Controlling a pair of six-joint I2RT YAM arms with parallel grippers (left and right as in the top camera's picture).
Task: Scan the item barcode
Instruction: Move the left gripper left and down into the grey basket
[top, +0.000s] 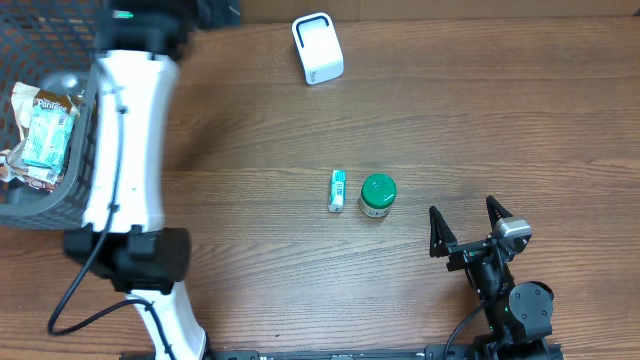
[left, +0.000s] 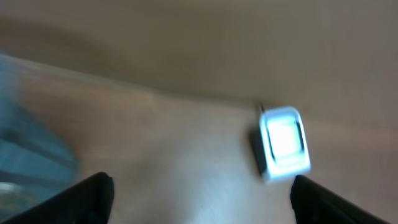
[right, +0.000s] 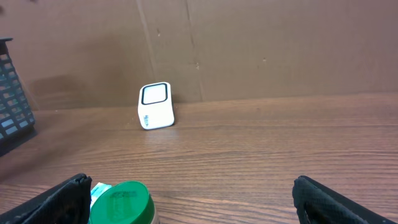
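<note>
Basket (top: 35, 207) far left; jar (top: 378, 195) beside tube (top: 338, 190)

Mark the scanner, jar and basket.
scanner (top: 320, 55), overhead view, on its white body.
jar (top: 378, 190), overhead view, centre of the green lid.
basket (right: 12, 99), right wrist view, on its mesh wall.

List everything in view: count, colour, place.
scanner: 1, white, far side of the table, centre
jar: 1, green lid, mid-table
small pack: 1, white and teal, beside the jar
basket: 1, black mesh, left edge
packets: count unclear, teal and white, in the basket
table: 1, brown wood
left gripper: 1, black, open, facing the scanner
right gripper: 1, black, open, near edge, right of the jar
</note>
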